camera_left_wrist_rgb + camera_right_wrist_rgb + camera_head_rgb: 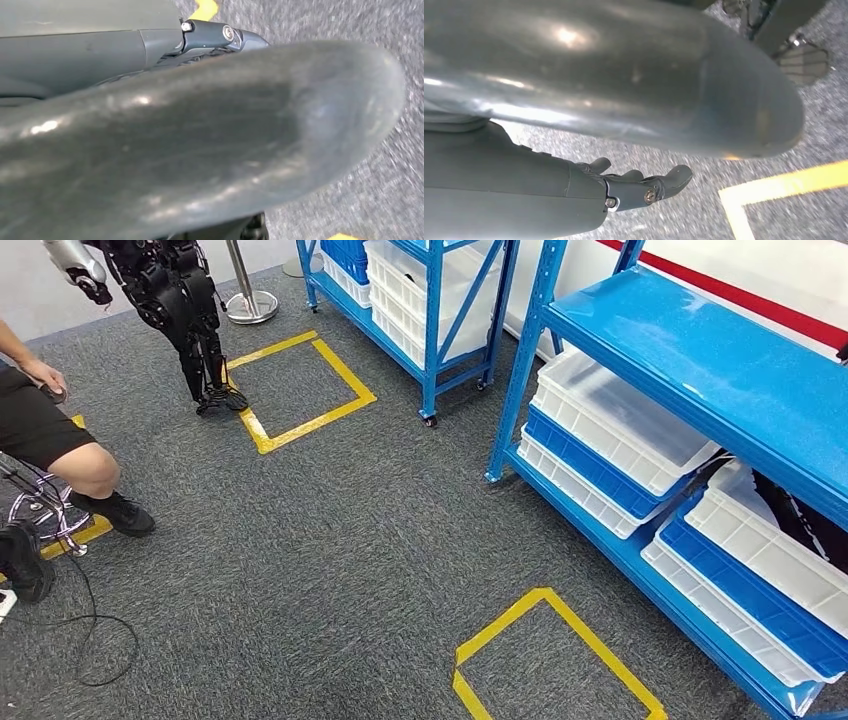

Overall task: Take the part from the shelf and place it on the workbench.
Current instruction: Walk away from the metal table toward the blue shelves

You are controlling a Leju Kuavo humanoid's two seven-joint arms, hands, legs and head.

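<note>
Although a dark object with pale markings (800, 515) was partly visible in a white bin (770, 550) on the lower level of the blue shelf (700, 360), it could not be confirmed as the part, and no workbench was seen. Its weight, stiffness and a suitable hold could therefore not be judged; a firm grasp across its body was assumed to be required. Both arms were hung over grey carpet (330, 570). The right hand (639, 187) was seen with its fingers loosely curled and nothing grasped. The state of the left hand (215, 37) could not be told
</note>
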